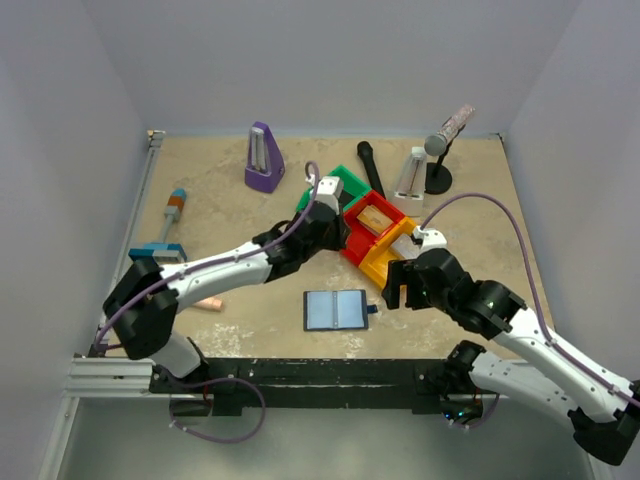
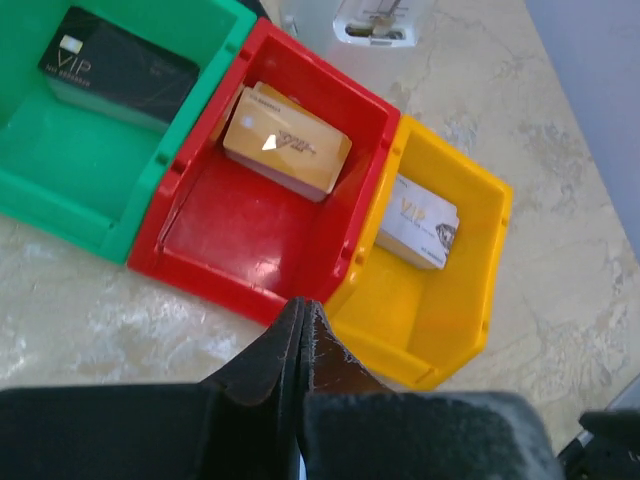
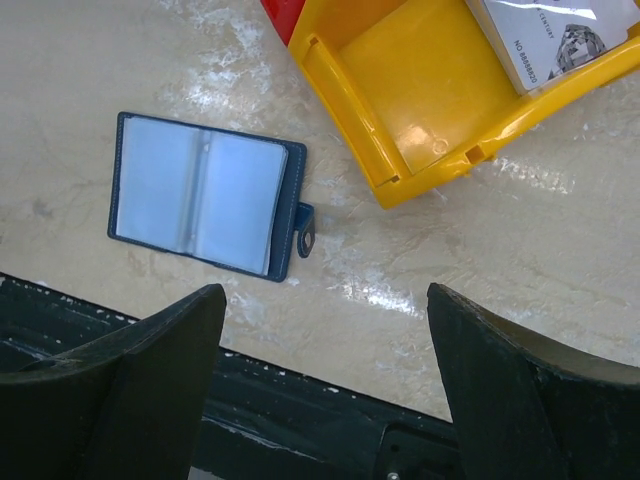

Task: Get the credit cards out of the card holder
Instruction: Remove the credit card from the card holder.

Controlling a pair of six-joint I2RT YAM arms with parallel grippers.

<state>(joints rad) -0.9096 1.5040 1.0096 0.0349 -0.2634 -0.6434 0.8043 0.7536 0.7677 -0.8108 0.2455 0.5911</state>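
On the black card (image 2: 118, 68) in the green bin (image 2: 60, 200): "VIP" in pale letters, with a smaller unreadable line under it. On the white card (image 2: 418, 222) in the yellow bin (image 2: 440, 320): "VIP" again; from the right wrist view also "NO 8888", last digits unsure. On the gold card (image 2: 288, 140) in the red bin (image 2: 240, 250): only unreadable script.

I am finding bare desk (image 3: 500, 240) on every side of the card holder (image 3: 200, 190) by the near edge; the yellow bin (image 3: 400, 90) is standing close off its far-right corner.

Beige tbl (image 1: 480, 200) w/ open card holder (image 1: 337, 310), green bin (image 2: 70, 170), red bin (image 2: 250, 240), yellow bin (image 2: 420, 310), purple metronome (image 1: 264, 158).
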